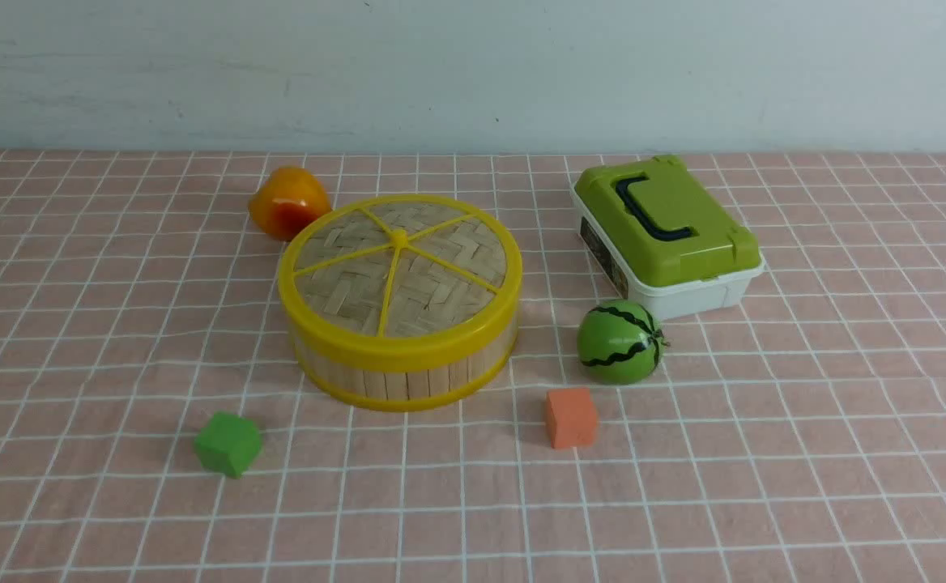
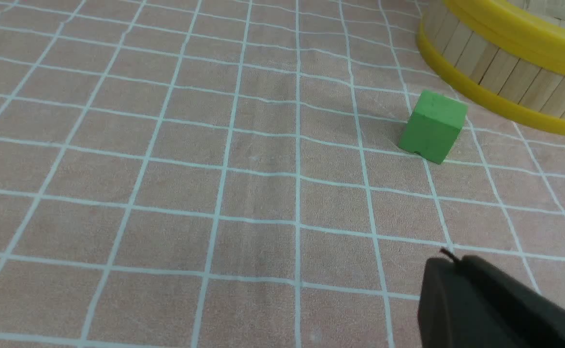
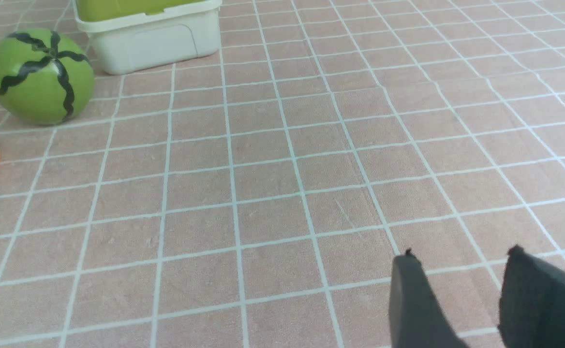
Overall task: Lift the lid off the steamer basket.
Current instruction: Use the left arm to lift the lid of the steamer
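The lid [image 1: 398,267], a woven bamboo disc with a yellow rim, yellow spokes and a centre knob, sits on the steamer basket [image 1: 404,376] in the middle of the table. The basket's slat wall and yellow rims also show in the left wrist view [image 2: 510,77]. Neither arm shows in the front view. My left gripper [image 2: 452,263] is shut and empty over bare cloth, short of the basket. My right gripper [image 3: 461,256] is open and empty over bare cloth, away from the basket.
A green cube [image 1: 227,443] lies in front of the basket on the left, an orange cube [image 1: 571,417] on the right. A toy watermelon [image 1: 620,342] and a white box with a green lid [image 1: 666,235] stand to the right. An orange fruit [image 1: 288,202] lies behind.
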Robot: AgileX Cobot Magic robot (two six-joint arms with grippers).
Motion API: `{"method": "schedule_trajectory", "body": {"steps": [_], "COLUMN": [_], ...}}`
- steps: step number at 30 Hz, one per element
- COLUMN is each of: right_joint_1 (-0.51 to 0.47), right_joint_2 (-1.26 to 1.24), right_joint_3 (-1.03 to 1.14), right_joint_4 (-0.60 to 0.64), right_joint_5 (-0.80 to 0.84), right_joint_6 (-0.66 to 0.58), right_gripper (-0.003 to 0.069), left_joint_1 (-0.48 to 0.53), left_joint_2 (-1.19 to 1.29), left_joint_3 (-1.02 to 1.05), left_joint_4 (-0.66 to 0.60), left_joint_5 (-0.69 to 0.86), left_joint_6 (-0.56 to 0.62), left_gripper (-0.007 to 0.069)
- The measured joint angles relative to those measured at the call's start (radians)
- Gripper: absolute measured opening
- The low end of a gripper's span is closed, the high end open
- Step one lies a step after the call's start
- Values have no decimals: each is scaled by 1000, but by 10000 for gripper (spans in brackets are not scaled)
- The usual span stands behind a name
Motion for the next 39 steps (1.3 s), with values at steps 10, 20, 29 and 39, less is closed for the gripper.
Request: {"method": "schedule_trajectory", "body": {"steps": [10, 20, 29, 39], "right_joint_1": [0, 0, 0, 0], "right_joint_2": [0, 0, 0, 0], "right_joint_3": [0, 0, 0, 0], "right_joint_4": [0, 0, -1, -1], "right_joint_5": [0, 0, 0, 0], "right_joint_6": [0, 0, 0, 0], "right_gripper": [241, 241, 241, 241], "left_joint_1": [0, 0, 0, 0], "left_joint_2": [0, 0, 0, 0], "left_joint_3": [0, 0, 0, 0], "left_joint_4": [0, 0, 7, -6], "left_joint_5": [0, 0, 0, -95], "left_joint_6": [0, 0, 0, 0], "left_gripper": [8, 8, 13, 17]}}
